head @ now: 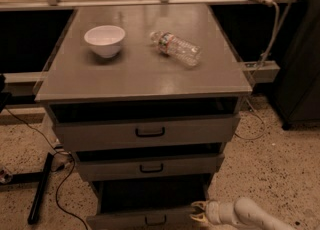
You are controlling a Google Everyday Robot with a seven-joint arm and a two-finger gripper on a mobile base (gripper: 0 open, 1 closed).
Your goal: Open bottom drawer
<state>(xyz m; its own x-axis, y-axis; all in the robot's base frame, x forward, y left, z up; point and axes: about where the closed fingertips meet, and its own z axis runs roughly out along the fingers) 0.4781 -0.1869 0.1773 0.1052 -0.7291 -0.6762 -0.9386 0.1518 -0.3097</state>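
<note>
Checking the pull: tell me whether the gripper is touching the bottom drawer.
Cannot tell. In the camera view the gripper overlaps the right end of the bottom drawer, low in the picture, but neither contact nor gap shows plainly.
</note>
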